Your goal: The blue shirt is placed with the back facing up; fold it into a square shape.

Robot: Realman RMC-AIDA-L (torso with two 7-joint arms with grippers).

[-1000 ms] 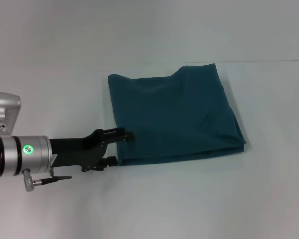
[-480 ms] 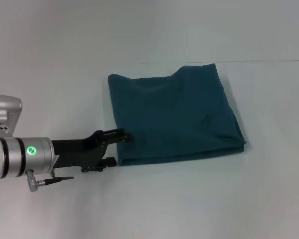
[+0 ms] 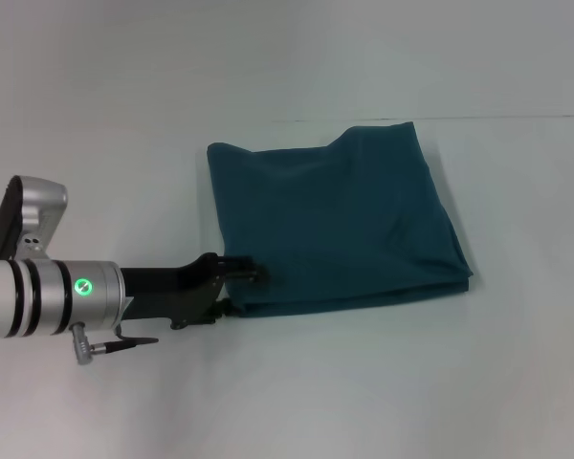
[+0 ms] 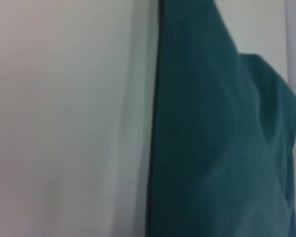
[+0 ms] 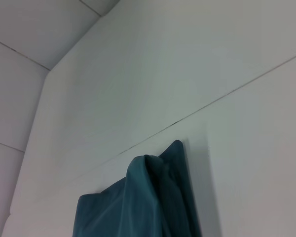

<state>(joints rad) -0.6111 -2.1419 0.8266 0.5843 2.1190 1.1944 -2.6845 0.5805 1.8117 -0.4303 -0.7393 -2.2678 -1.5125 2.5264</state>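
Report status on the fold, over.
Left gripper at near-left corner of dark teal-blue cotton shirt. Shirt folded roughly square on white table. Right gripper not visible. Nothing obstructing.

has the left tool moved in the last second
Yes. The left tool has slid toward the robot's right, onto the near left corner of the blue shirt, which itself has stayed put.

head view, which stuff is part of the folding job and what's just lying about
Part of the job:
- blue shirt, already folded to a rough square
- left end effector at its near left corner

Just lying about:
- nothing; only the white table
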